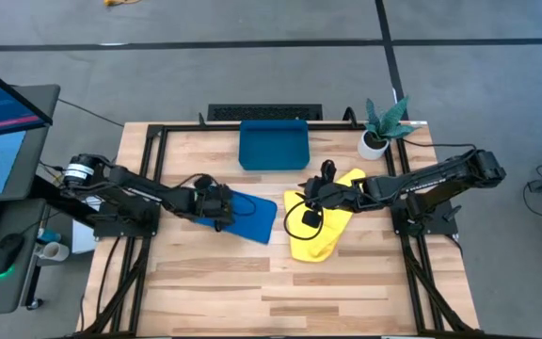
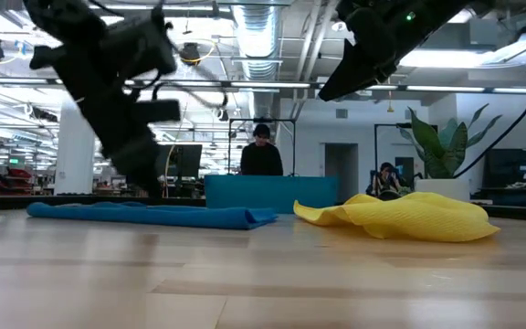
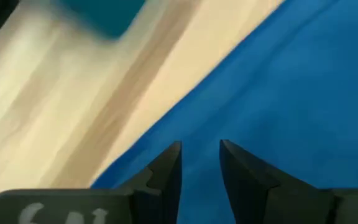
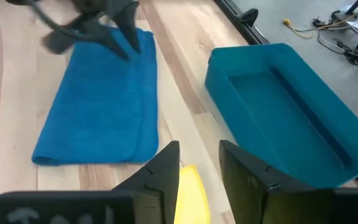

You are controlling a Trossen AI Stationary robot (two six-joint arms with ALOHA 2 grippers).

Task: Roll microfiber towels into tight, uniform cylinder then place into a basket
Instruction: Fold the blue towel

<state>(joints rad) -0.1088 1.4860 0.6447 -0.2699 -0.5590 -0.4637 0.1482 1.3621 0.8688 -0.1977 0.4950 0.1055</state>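
On the bench's left side the left hand [image 1: 222,203] hovers over the far edge of the blue towel [image 1: 252,216], which lies flat and folded, fingers narrowly parted and empty. Behind, between the towels, sits the empty basket [image 1: 273,162]. To the right, the right hand [image 1: 314,196] hangs above the crumpled yellow towel [image 1: 326,229], its fingers narrowly parted too, gripping nothing. Rolling looks not yet begun; next the blue edge needs pinching and turning over. The right wrist view shows the blue towel's fold; only the low view shows people beyond.
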